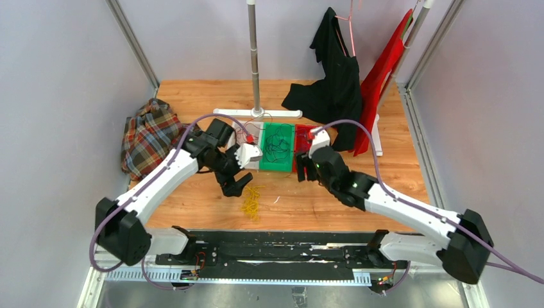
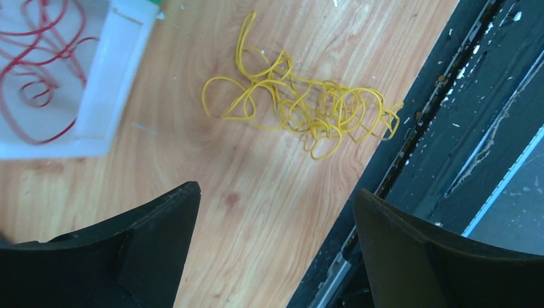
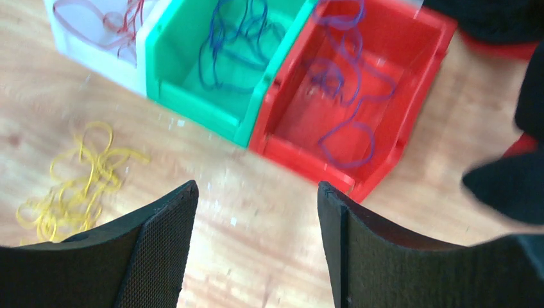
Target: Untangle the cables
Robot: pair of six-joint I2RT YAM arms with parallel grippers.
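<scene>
Since the yellow cables (image 1: 251, 200) are the only bunch lying loose on the wooden surface (image 1: 289, 205), the coming move turns on where they sit from each arm. They lie just to the right of the left claw (image 1: 238, 186) and a little nearer the bases. In the left wrist view they spread ahead of the fingers, with the long axis of the tangle running crosswise, roughly in line with the gap between the fingers. The left claw is spread wide and holds nothing. The right claw (image 1: 306, 168), likewise spread and empty, hovers at the near side of the red bin (image 3: 301, 160), well apart from the bunch, which shows far off to its left. So the left arm is plainly the nearer; I judge it need only go forward and down. The other strands lie in the white bin (image 2: 109, 83), green bin (image 3: 199, 102) and red bin.
</scene>
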